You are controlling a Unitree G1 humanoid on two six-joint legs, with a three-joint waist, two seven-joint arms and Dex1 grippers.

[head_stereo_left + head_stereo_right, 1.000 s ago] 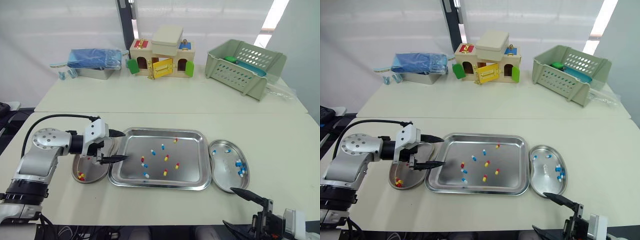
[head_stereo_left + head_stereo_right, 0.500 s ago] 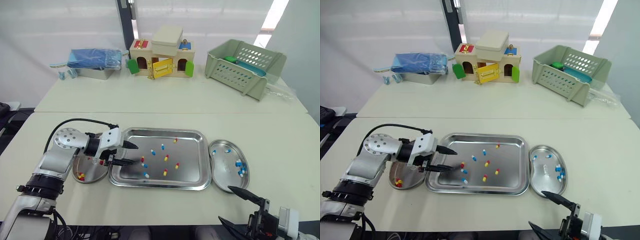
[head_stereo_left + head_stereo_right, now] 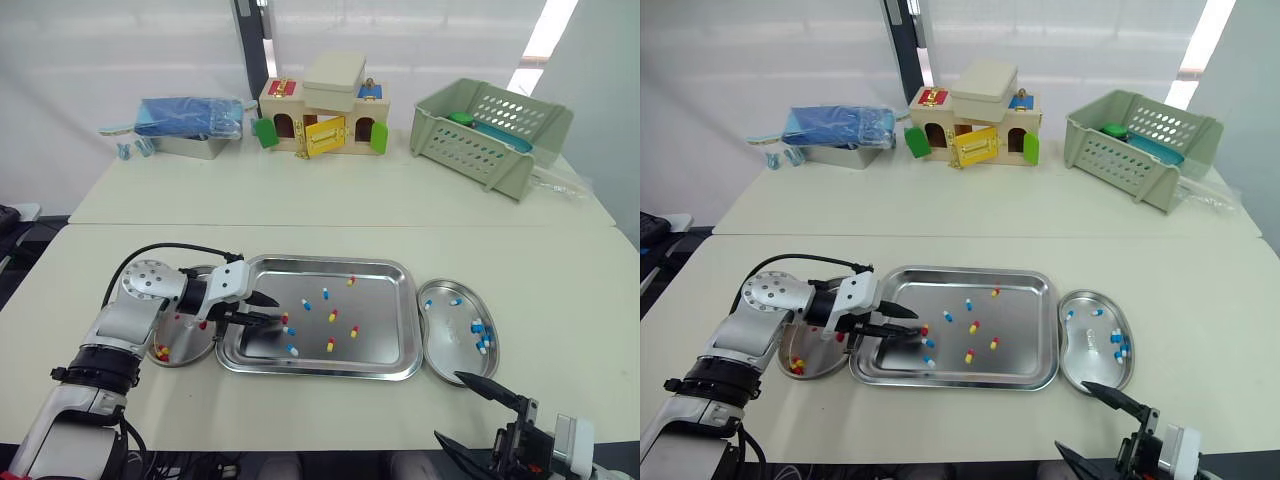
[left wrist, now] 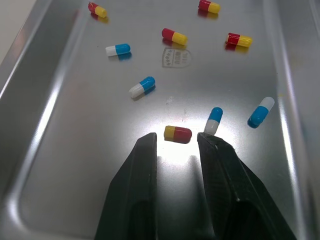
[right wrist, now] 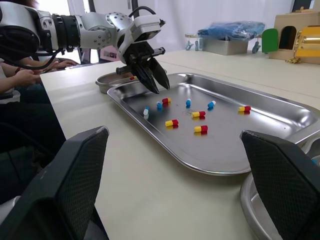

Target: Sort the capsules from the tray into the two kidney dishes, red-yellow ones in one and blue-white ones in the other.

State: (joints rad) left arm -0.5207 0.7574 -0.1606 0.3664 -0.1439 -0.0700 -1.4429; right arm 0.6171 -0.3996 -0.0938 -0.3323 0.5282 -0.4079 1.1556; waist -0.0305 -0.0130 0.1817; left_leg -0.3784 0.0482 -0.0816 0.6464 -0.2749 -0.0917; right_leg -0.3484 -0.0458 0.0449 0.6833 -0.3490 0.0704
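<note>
Cream table (image 3: 560,260) with steel tray (image 3: 410,300): left gripper (image 3: 277,310) part open, tips low and just short of a red-yellow capsule (image 4: 177,134) near the tray's left side, maybe touching steel; capsule looks tiny, light, slick, likely to skid, so pinch across its middle.

Silver arm (image 3: 128,316), black cable (image 3: 165,247), black gripper fingers (image 4: 135,200)
</note>
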